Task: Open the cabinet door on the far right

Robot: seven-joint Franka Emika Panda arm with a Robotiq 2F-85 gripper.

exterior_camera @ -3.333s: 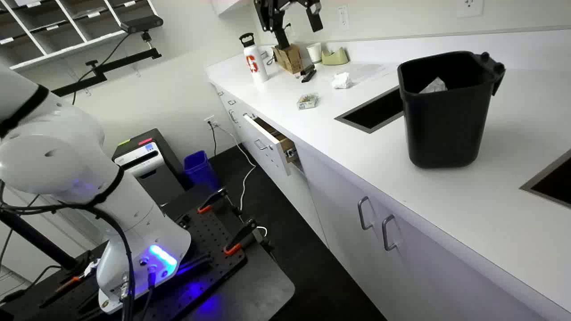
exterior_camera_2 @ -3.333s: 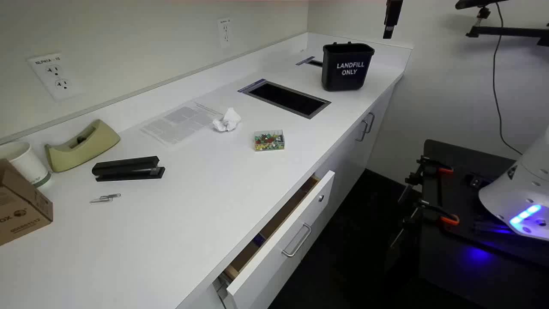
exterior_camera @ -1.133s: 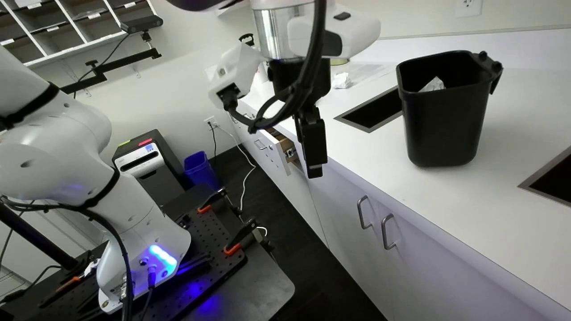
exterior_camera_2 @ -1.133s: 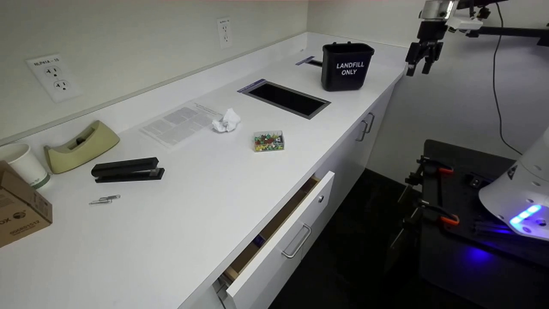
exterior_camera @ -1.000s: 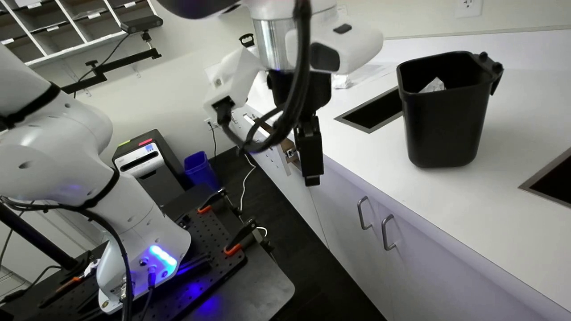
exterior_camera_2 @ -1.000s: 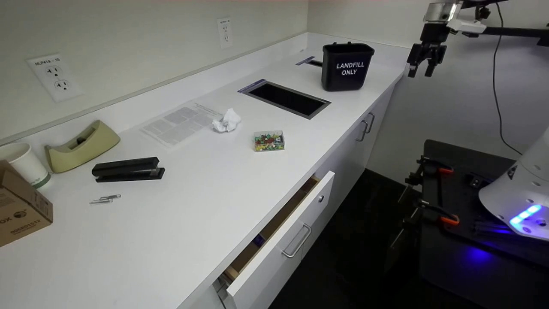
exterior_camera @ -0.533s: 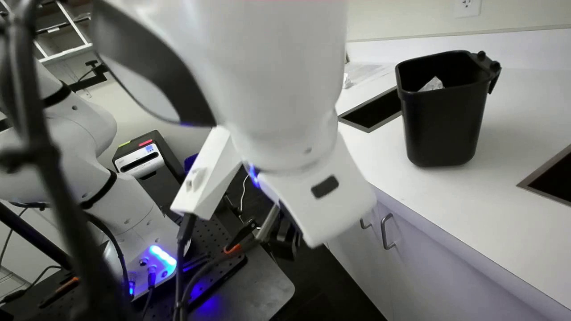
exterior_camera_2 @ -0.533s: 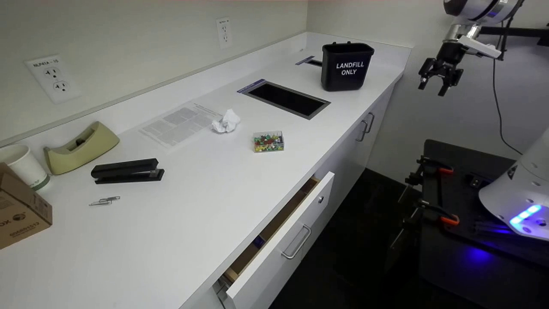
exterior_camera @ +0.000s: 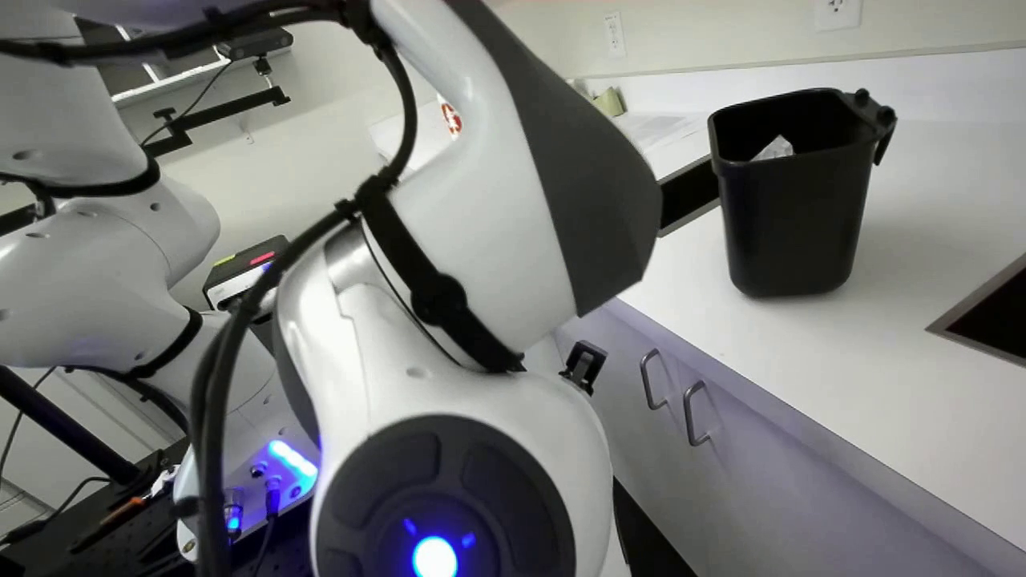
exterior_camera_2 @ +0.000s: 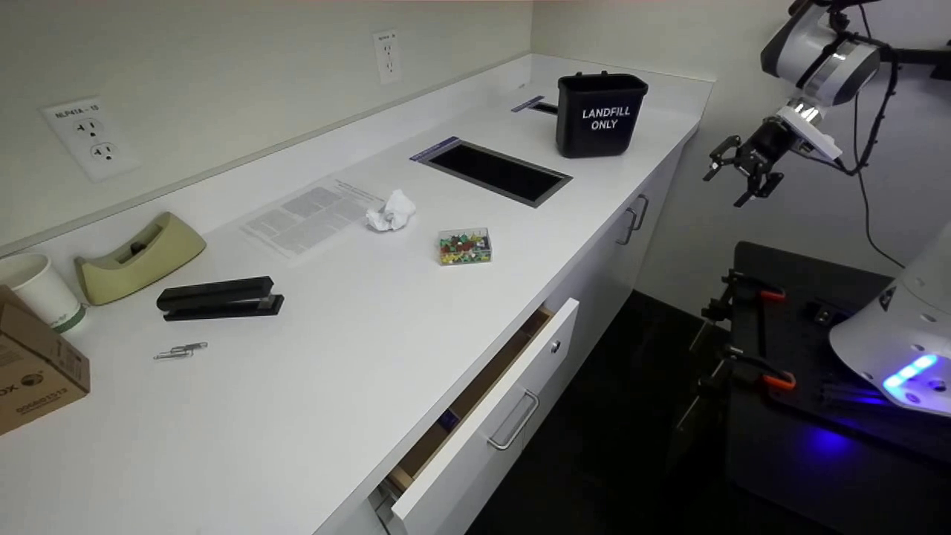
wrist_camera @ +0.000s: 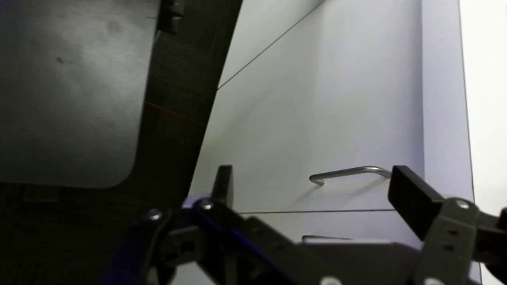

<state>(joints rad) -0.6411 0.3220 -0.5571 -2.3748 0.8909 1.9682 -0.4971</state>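
Found far-right door (exterior_camera: 773, 497) closed under counter (exterior_camera: 801, 344), with gripper (exterior_camera_2: 726, 187) spread wide, empty, clear of the upright handle (exterior_camera: 688, 417). Needed, probably, a shift right, a roll to straddle it, then an arcing pull.

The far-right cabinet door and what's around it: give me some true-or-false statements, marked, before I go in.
1. The gripper is open: true.
2. Every drawer in view is shut: false; one drawer is pulled out.
3. The black bin reads LANDFILL ONLY: true.
4. The far-right cabinet door is closed: true.
5. The gripper has hold of that door: false; it holds nothing.
6. The black bin lies on its side: false; it stands upright on the counter.
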